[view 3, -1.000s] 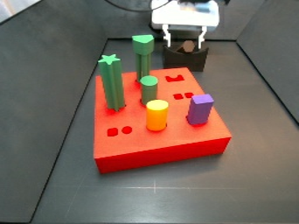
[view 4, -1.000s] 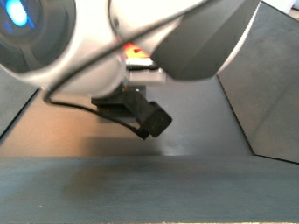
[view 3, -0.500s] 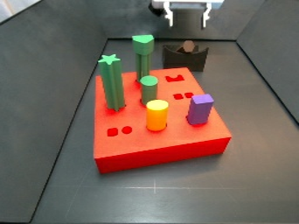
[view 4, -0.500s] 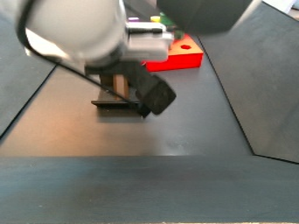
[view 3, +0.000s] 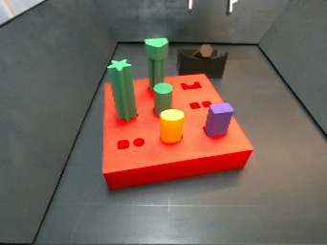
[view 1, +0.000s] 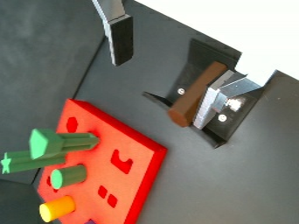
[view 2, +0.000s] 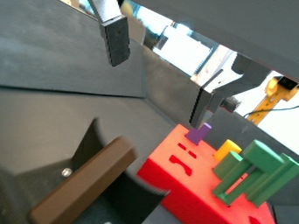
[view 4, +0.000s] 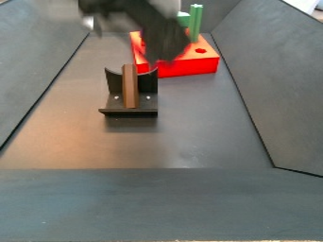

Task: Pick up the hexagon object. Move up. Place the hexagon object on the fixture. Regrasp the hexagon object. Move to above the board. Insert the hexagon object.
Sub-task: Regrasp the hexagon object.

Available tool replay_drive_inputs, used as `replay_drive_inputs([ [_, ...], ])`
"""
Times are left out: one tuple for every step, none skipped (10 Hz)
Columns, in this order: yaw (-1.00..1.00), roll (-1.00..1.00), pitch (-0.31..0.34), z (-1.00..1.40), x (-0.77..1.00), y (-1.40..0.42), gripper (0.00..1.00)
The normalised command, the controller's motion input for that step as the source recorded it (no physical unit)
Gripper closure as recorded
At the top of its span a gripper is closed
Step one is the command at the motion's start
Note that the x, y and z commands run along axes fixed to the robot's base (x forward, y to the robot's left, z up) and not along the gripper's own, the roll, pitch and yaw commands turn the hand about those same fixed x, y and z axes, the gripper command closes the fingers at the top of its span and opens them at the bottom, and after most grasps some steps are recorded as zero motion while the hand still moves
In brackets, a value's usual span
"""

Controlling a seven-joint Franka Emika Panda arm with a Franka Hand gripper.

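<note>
One hexagon object (view 3: 156, 59): lying in the fixture, long axis slanted
Gripper (view 3: 211, 5): high over the fixture, fingers (view 1: 119, 39) spread apart, holding nothing
Fixture (view 3: 205, 65): right of the post, carrying a brown piece (view 3: 205, 51)
Your move: probably further up and away from the fixture

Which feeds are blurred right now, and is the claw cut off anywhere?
In a side view, a dark blur, likely the arm, smears above the sharp fixture; in a side view the open claw is cropped at the top edge; both wrist views look reasonably sharp.
</note>
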Motion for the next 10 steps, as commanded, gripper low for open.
replay_drive_inputs([
  [0.02,1.00,0.034,0.58,-0.12,-0.88,0.00],
  [0.02,1.00,0.032,0.37,-0.09,-0.72,0.00],
  [0.02,1.00,0.030,0.22,-0.07,-0.61,0.00],
  [0.02,1.00,0.026,0.04,-0.04,-0.31,0.00],
  [0.02,1.00,0.024,0.00,-0.03,-0.11,0.00],
  [0.02,1.00,0.021,0.00,-0.03,0.00,0.00],
  [0.02,1.00,0.019,0.01,-0.03,0.00,0.00],
  [0.02,1.00,0.011,0.01,-0.04,-0.03,0.00],
  [0.02,1.00,0.007,0.01,-0.04,-0.03,0.00],
  [0.02,1.00,-0.001,0.00,-0.04,-0.03,0.00],
])
